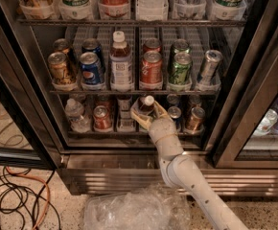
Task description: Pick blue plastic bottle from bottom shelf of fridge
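The fridge (29,85) stands open in front of me. On its bottom shelf (84,134) my gripper (147,113) reaches in at the middle, and its cream fingers are closed around the blue plastic bottle (148,101). The bottle's white cap and dark neck show above the fingers, leaning slightly towards the front; its lower body is hidden by the gripper. My white arm (187,176) runs down to the lower right.
A clear water bottle (75,115) and a red can (102,118) stand to the left on the bottom shelf, and cans (195,119) to the right. A bigger white-capped bottle (121,61) stands on the rack above. A crumpled plastic bag (134,210) and cables (14,195) lie on the floor.
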